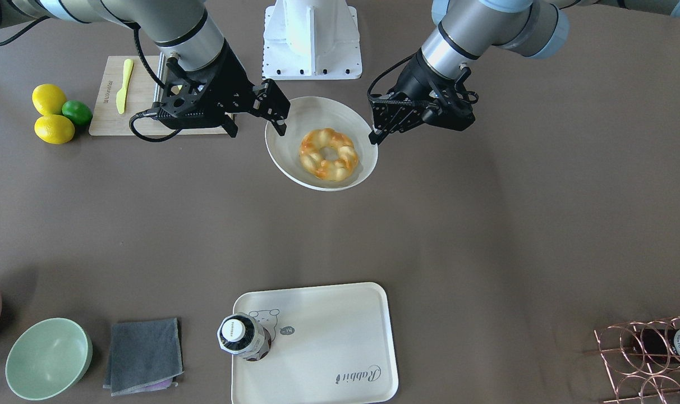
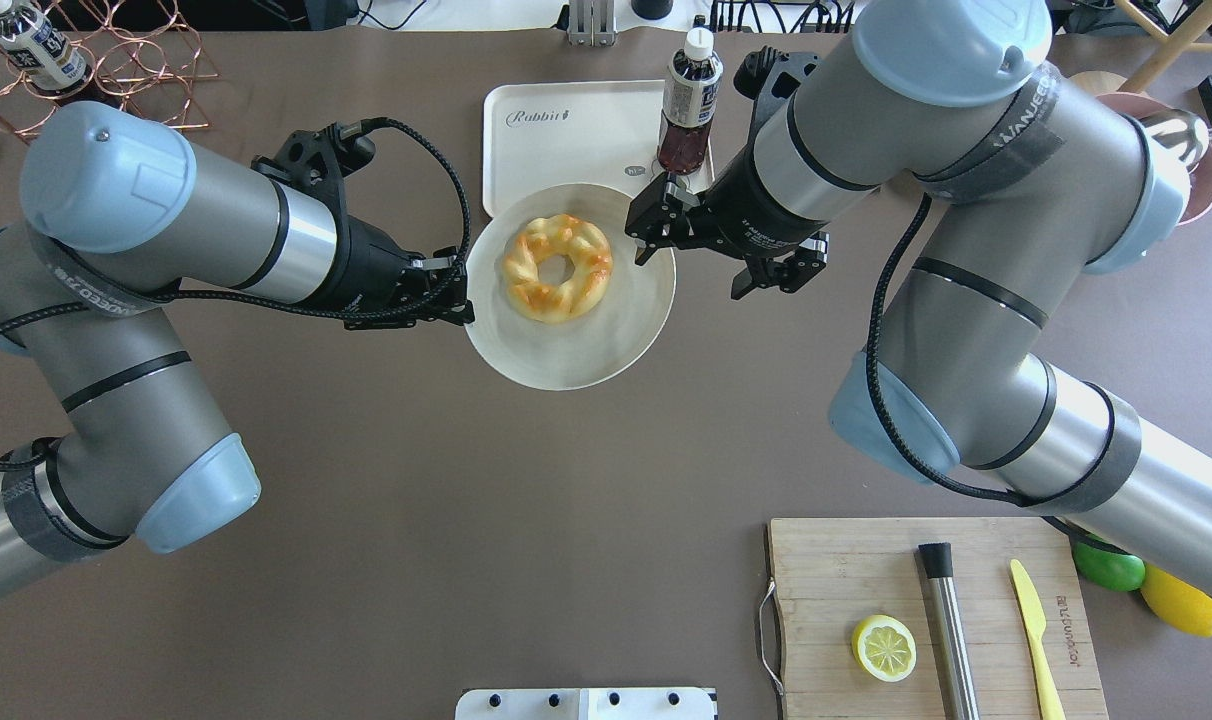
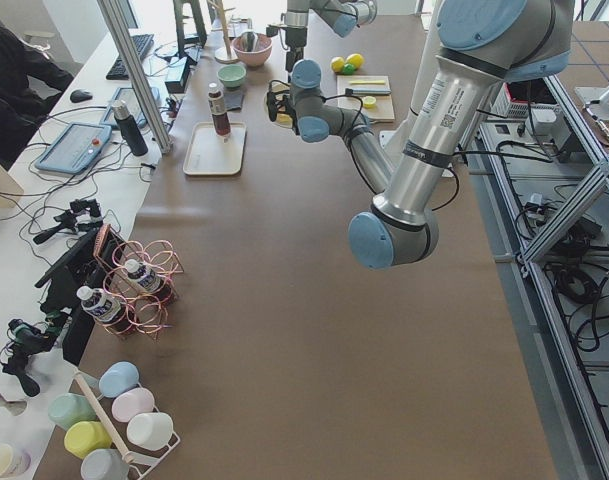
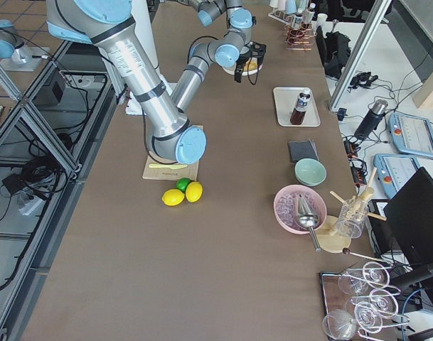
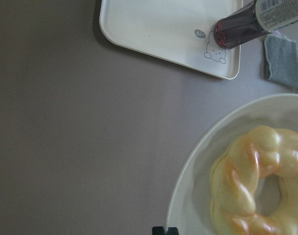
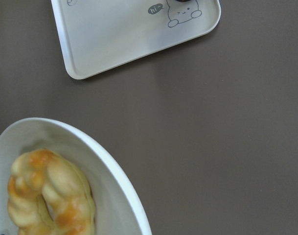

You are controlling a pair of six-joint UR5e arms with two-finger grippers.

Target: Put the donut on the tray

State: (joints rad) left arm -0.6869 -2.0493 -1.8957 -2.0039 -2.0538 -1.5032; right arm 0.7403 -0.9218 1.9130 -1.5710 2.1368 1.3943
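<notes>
The donut [image 1: 329, 154] lies on the white plate [image 1: 295, 112], which the left claw [image 1: 375, 136] alone clamps by the rim above the counter [image 1: 205, 224], well apart from the tray [image 1: 340, 314], so the transfer seems barely begun.

Grey "Rabbit" script and a small "hi~" speech bubble, both on the tray [image 2: 586, 150].

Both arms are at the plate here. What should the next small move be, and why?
Likely carry the round white plate level toward the cream rectangular tray: the left gripper clamps its rim, the right gripper is open at the opposite rim, the braided golden donut lies on it, and the tray sits farther out.
</notes>
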